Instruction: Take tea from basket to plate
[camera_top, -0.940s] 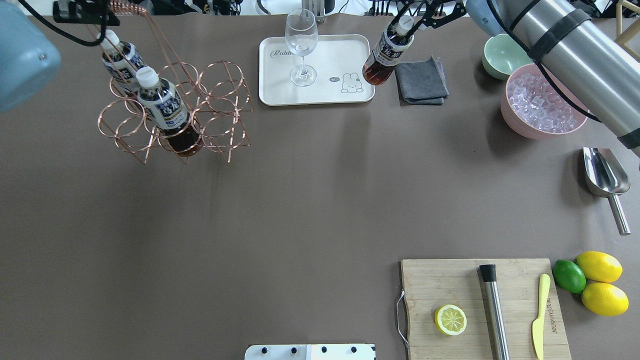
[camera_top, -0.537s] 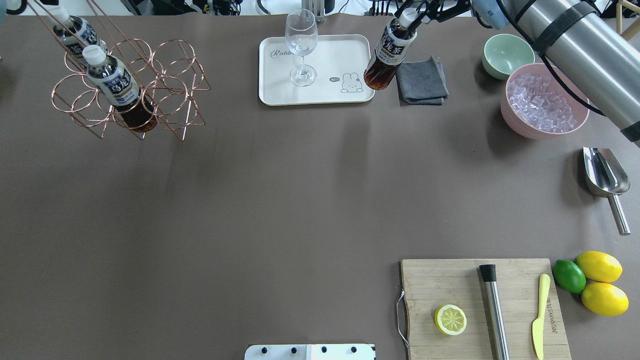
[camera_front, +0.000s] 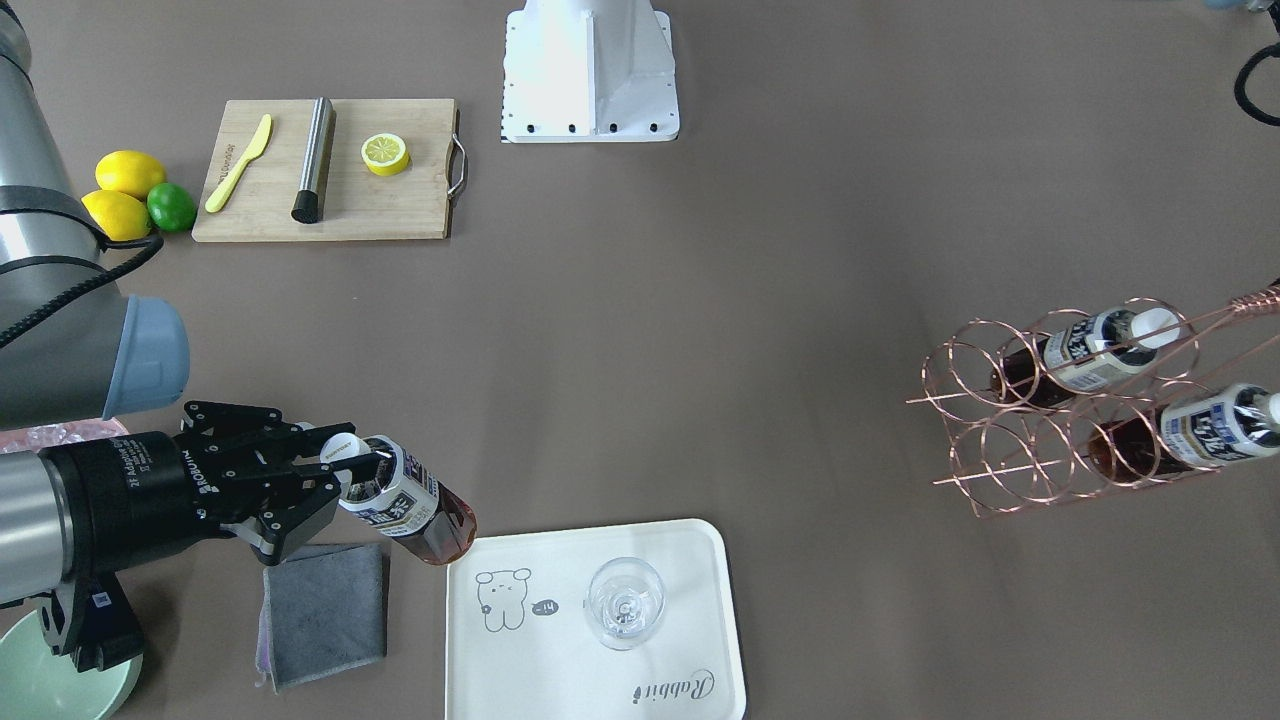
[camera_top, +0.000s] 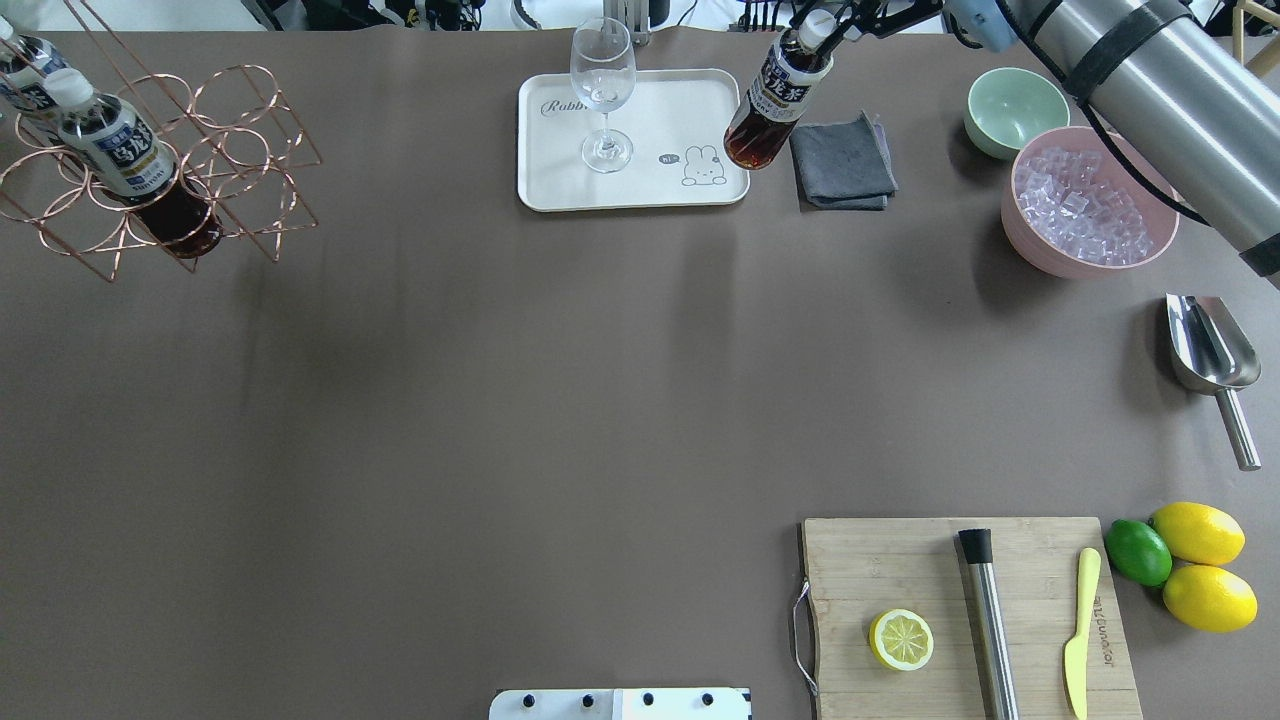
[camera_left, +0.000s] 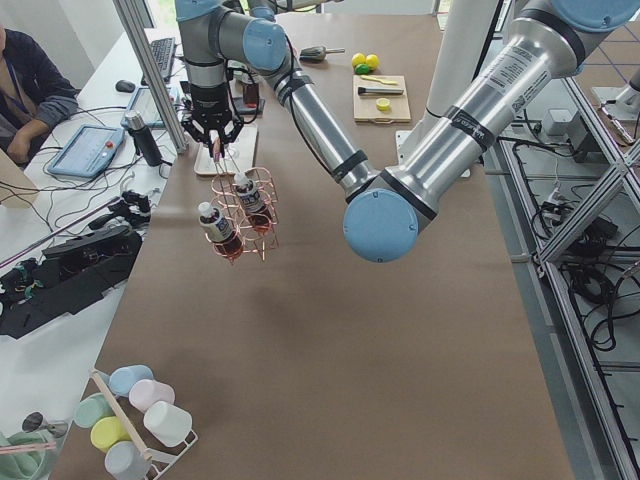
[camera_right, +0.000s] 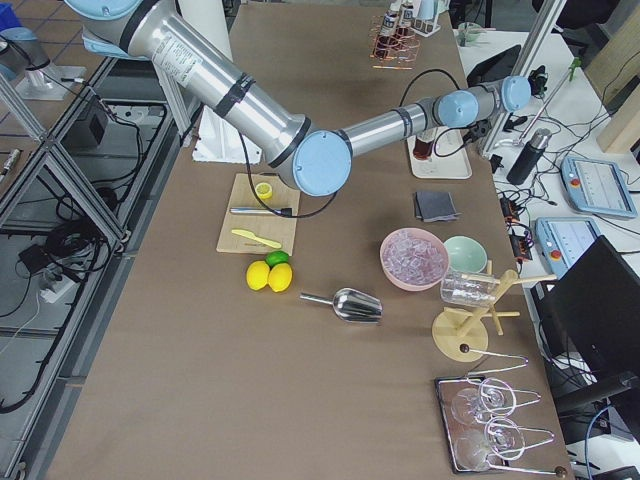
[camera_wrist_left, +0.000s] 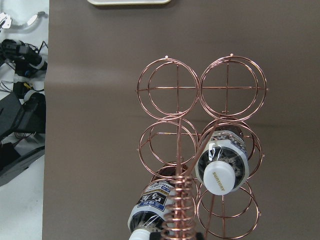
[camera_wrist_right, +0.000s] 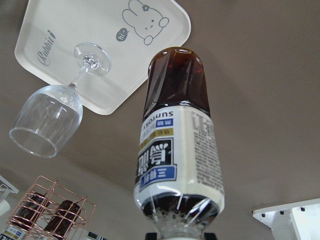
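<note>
My right gripper (camera_front: 345, 460) is shut on the neck of a tea bottle (camera_top: 775, 105) and holds it tilted, its base just off the right edge of the cream plate (camera_top: 560, 180). The bottle also shows in the right wrist view (camera_wrist_right: 175, 150), above the plate's (camera_wrist_right: 90, 25) corner. The copper wire basket (camera_top: 230, 150) hangs tilted in the air at the table's far left, with two more tea bottles (camera_front: 1090, 360) (camera_front: 1200, 425) in it. In the left wrist view its coiled handle (camera_wrist_left: 177, 215) runs up into my left gripper, which holds it.
A wine glass (camera_top: 603, 90) stands on the plate. A grey cloth (camera_top: 843, 160) lies right of the held bottle. Beyond it are a green bowl (camera_top: 1015, 110) and a pink bowl of ice (camera_top: 1090, 200). A metal scoop (camera_top: 1210, 350) and a cutting board (camera_top: 960, 610) lie nearer.
My left arm has carried the basket with its two bottles far to the left, up to the table's edge. The right gripper's bottle has shifted only slightly.
</note>
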